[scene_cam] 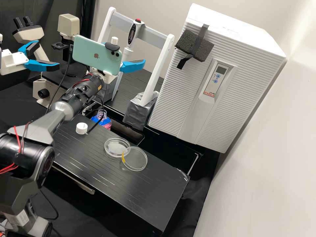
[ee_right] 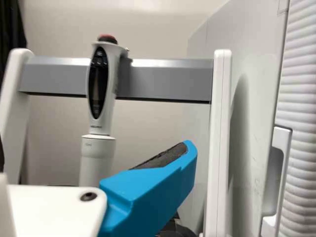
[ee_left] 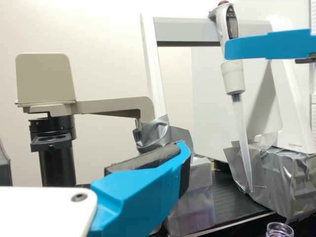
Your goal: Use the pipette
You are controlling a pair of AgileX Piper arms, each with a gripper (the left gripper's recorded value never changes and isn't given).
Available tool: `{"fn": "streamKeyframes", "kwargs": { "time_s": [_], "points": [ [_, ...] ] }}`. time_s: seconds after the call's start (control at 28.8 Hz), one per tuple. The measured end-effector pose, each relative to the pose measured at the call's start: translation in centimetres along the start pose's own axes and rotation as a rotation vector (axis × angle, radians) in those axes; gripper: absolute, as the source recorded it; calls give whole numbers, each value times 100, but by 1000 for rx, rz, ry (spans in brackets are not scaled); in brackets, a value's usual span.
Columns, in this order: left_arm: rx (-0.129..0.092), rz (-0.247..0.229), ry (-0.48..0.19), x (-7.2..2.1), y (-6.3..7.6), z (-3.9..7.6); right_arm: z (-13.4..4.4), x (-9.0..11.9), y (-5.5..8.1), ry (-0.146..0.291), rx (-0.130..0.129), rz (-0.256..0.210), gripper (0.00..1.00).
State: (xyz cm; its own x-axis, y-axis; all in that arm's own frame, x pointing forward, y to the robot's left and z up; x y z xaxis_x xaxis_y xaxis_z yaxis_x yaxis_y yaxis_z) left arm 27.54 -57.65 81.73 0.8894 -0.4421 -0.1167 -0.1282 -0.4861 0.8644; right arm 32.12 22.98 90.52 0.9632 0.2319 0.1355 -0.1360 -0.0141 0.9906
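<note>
The pipette (scene_cam: 131, 34) hangs upright on a white and grey rack (scene_cam: 158, 59) at the back of the bench; it has a red top button, and its shaft points down. My right gripper (scene_cam: 123, 65) is open at the pipette's shaft, one blue finger (scene_cam: 132, 65) to its right, the other hidden behind a green phone-like camera. In the right wrist view the pipette (ee_right: 101, 84) stands just beyond that finger (ee_right: 153, 190). My left gripper (scene_cam: 46, 56) is open and holds nothing, far left beside the microscope. Its wrist view shows the pipette (ee_left: 232, 69) farther off.
A large white ribbed machine (scene_cam: 214, 82) fills the right. On the black board (scene_cam: 131, 191) lie two clear petri dishes (scene_cam: 117, 146) (scene_cam: 135, 158) and a white cap (scene_cam: 81, 128). An open bottle of pink liquid (scene_cam: 102, 120) stands behind the board. A microscope (scene_cam: 42, 90) stands back left.
</note>
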Motion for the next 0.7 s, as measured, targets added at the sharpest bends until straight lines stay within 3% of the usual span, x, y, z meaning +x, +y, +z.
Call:
{"fn": "streamKeyframes", "kwargs": {
  "time_s": [0.1, 0.21, 0.35, 0.38, 0.56, 0.7],
  "points": [
    [-1, -4, 1, 4, -14, -4, -11, 89, -6, -11, -6, 1, 100],
    [-1, -7, 2, 7, -21, -6, -34, 186, -27, -23, -46, -9, 100],
    [-2, -13, 3, 14, -42, -11, -60, 303, -51, -38, -68, -17, 100],
    [-2, -15, 4, 16, -49, -13, -65, 322, -53, -42, -70, -15, 0],
    [-2, -24, 4, 24, -75, -19, -67, 416, -73, -58, -83, -23, 0],
    [-3, -33, 8, 37, -104, -35, -61, 485, -93, -72, -73, -25, 0]
  ]
}}
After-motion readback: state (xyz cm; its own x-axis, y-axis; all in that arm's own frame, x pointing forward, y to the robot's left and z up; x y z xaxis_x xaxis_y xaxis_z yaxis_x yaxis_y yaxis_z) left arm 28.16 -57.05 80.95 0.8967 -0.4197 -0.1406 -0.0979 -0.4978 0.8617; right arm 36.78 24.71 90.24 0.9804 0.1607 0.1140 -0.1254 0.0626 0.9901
